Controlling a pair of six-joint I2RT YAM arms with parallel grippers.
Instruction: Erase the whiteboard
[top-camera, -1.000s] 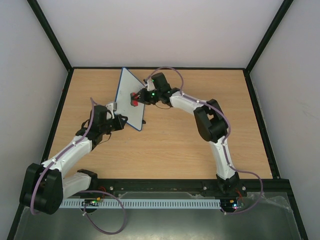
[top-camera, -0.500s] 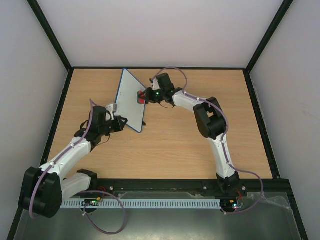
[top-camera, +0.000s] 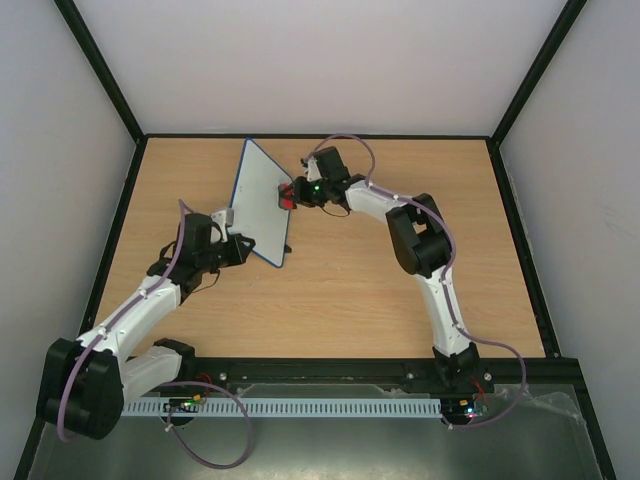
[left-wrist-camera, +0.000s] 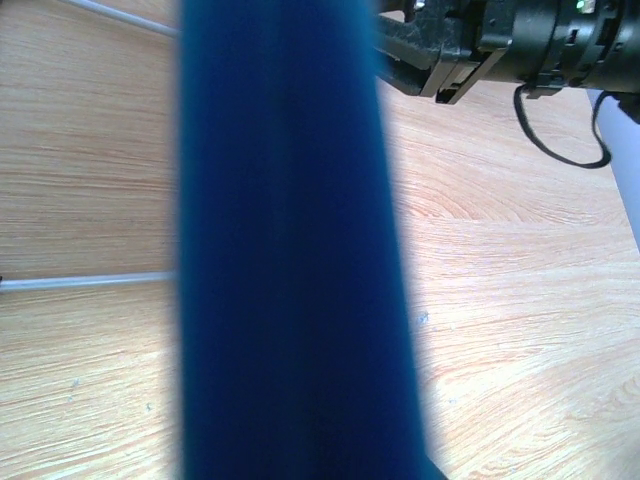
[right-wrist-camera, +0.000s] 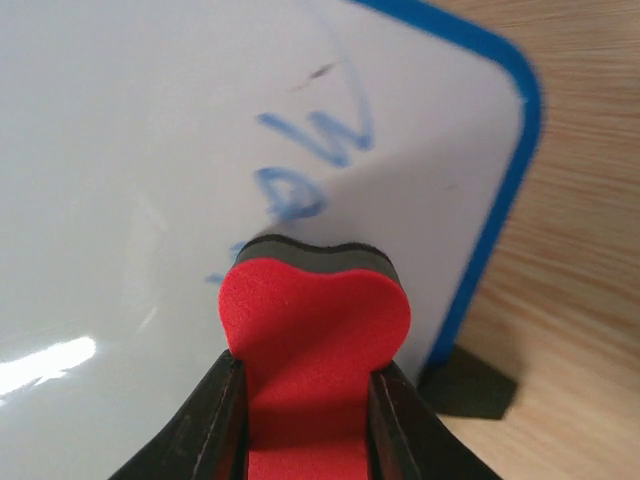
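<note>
Clamping whiteboard (top-camera: 258, 200) are left fingers (top-camera: 236, 247); right fingers (right-wrist-camera: 212, 425) pinch red eraser (right-wrist-camera: 312, 330) against blue scribbles (right-wrist-camera: 312, 150).

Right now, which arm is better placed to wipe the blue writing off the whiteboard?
Right: the right gripper presses the red eraser to the whiteboard beside the blue writing. The left gripper only clamps the rim.

left arm (top-camera: 137, 304), right arm (top-camera: 445, 300): white shells, black joints | cables (top-camera: 345, 137): purple | right gripper (right-wrist-camera: 305, 375): black fingers (right-wrist-camera: 212, 418) | wrist light (top-camera: 316, 187): green
</note>
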